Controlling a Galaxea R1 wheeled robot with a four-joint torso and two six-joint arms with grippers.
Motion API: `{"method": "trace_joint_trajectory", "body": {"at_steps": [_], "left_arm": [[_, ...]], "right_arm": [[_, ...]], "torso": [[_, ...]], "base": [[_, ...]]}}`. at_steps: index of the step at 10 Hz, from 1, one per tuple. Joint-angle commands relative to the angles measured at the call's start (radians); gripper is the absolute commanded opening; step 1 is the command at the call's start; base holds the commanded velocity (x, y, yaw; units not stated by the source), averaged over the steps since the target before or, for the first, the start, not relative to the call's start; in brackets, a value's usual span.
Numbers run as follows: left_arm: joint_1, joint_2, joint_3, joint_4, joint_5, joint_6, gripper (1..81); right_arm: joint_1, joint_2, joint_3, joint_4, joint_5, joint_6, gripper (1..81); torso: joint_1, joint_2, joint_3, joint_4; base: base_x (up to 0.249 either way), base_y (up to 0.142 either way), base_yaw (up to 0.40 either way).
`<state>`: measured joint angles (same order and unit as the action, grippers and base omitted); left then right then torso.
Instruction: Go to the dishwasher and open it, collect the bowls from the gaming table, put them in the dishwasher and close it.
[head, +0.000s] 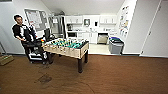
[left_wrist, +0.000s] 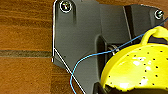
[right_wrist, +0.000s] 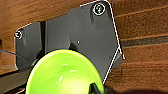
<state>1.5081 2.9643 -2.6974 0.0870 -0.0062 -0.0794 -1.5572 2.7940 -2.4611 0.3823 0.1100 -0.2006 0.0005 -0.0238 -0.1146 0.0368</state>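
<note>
We see a yellow-green bowl (right_wrist: 65, 73) close at our right wrist, a yellow perforated colander (left_wrist: 136, 68) at our left. Can't tell either gripper's state. Open dishwasher (head: 102, 38) far past the foosball table (head: 67, 47).

You face a football table (head: 67, 47) standing on the floor (head: 112, 75) ahead and a little left of centre. A person (head: 23, 33) stands behind its left end, against the left wall. Beyond the table lies the kitchen counter (head: 87, 32), with what may be the dishwasher (head: 102, 38) under it toward the right. A bin (head: 116, 45) stands right of that, near the corner of the right wall. By each wrist, a bowl (right_wrist: 63, 73) and a strainer (left_wrist: 137, 67) hang above the floor.
</note>
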Motion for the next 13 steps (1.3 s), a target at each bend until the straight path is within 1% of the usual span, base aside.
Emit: {"method": "trace_joint_trajectory", "body": {"at_steps": [1, 11, 13], "left_arm": [[-0.041, -0.003, -0.001, 0.01, 0.057, 0.003, 1.0], [-0.039, -0.002, -0.001, 0.008, 0.057, 0.003, 1.0], [-0.041, -0.002, -0.001, 0.008, 0.057, 0.003, 1.0]], "right_arm": [[0.035, -0.018, 0.004, -0.008, -0.061, -0.002, 1.0], [0.039, -0.018, -0.001, -0.008, -0.061, -0.002, 1.0], [0.039, -0.018, -0.001, -0.008, -0.062, -0.002, 1.0]], "torso": [[0.0, 0.0, 0.0, 0.0], [0.0, 0.0, 0.0, 0.0], [0.0, 0.0, 0.0, 0.0]], "base": [[0.156, -0.071, 0.0], [0.156, -0.074, 0.0], [0.156, 0.0, 0.0]]}}
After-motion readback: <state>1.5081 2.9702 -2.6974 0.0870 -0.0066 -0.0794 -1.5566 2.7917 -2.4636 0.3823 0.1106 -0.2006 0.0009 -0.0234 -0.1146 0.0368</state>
